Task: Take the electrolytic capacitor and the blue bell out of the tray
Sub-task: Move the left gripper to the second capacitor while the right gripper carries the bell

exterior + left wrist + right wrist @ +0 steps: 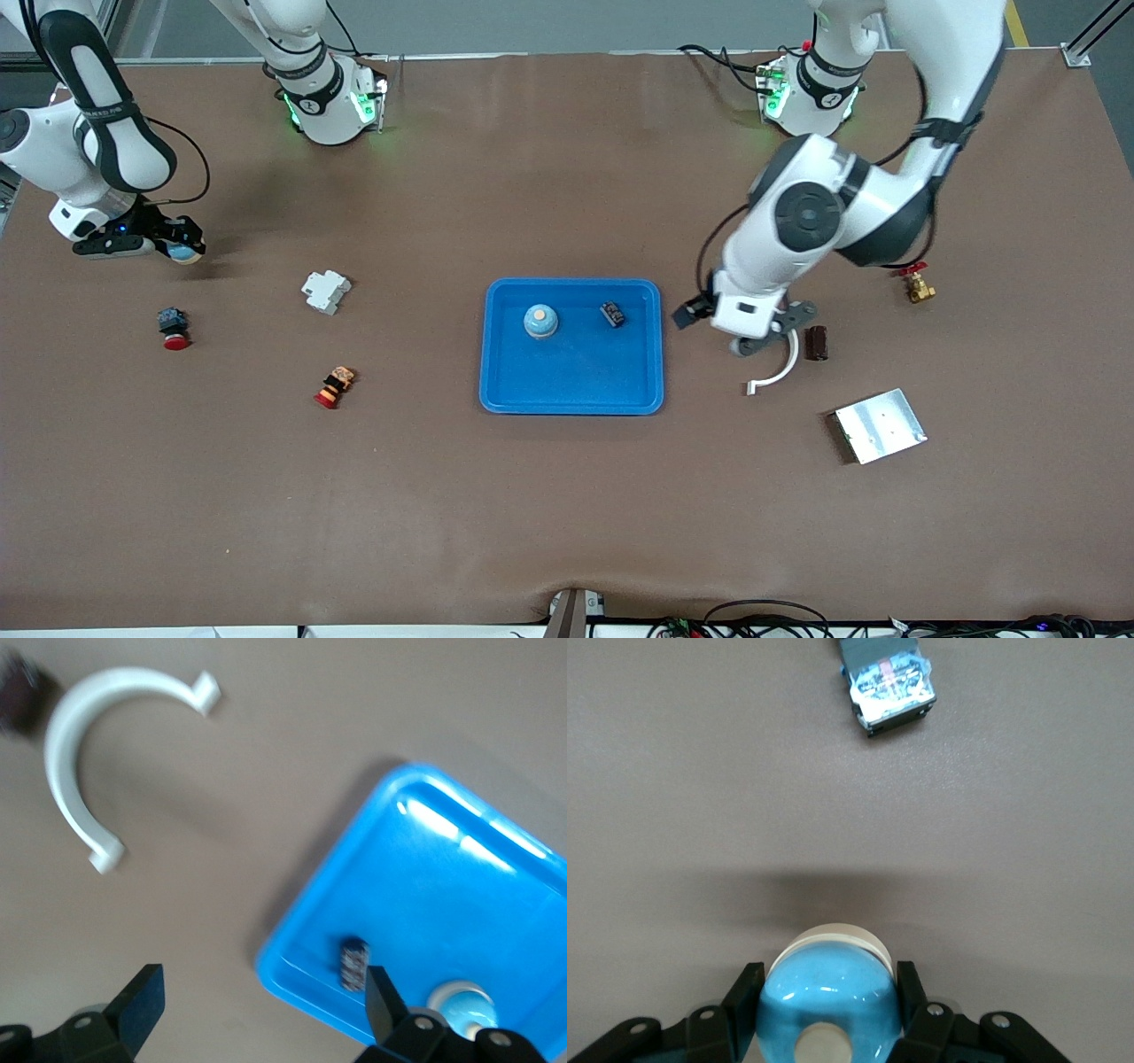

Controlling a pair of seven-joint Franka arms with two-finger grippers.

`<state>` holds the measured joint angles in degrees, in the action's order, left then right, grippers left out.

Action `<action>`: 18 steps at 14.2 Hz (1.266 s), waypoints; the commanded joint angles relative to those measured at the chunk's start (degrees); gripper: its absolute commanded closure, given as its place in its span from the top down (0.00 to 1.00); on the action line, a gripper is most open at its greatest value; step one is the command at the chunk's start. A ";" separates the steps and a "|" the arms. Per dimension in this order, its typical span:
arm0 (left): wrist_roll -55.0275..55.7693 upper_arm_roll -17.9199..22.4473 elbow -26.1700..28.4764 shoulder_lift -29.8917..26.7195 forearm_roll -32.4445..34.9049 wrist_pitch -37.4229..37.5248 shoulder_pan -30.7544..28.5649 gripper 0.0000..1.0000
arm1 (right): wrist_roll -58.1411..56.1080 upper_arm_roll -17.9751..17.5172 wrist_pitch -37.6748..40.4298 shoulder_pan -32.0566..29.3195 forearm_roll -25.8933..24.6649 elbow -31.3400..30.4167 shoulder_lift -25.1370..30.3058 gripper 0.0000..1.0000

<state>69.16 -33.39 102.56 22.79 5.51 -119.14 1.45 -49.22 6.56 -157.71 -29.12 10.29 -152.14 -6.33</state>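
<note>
A blue tray (574, 394) lies mid-table. In it stand a blue bell (540, 321) and a small dark capacitor (611, 314). Both also show in the left wrist view, the capacitor (353, 963) near the tray's rim (301, 979) and the bell (461, 1005) partly hidden. My left gripper (700, 312) is open and empty (261, 1010) over the table beside the tray, at the left arm's end. My right gripper (182, 248) is shut on a second blue bell (828, 992) and holds it just above the table at the right arm's end.
A red-headed push button (174, 328) lies near the right gripper and shows in the right wrist view (886, 682). A white breaker (326, 291), a red-orange part (335, 387), a white curved piece (775, 372), a dark cylinder (816, 343), a brass valve (917, 285) and a metal plate (880, 425) lie about.
</note>
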 commanded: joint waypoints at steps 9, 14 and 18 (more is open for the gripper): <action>26.90 0.52 -3.77 14.99 14.26 -12.60 10.59 1.00 | -2.11 -1.55 -5.94 -0.76 4.12 -0.18 -5.80 0.00; 30.33 0.61 -5.35 19.91 16.02 -15.76 10.94 1.00 | -1.93 -3.21 -5.59 -0.76 4.48 1.49 -7.91 1.00; 30.95 2.88 -6.41 22.03 16.11 -17.70 12.96 1.00 | -1.76 -6.03 -0.87 -0.67 4.48 2.89 -6.51 1.00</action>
<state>98.08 -32.19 97.88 43.35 19.90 -135.57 12.25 -49.45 2.51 -161.92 -29.11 12.74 -150.80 -13.37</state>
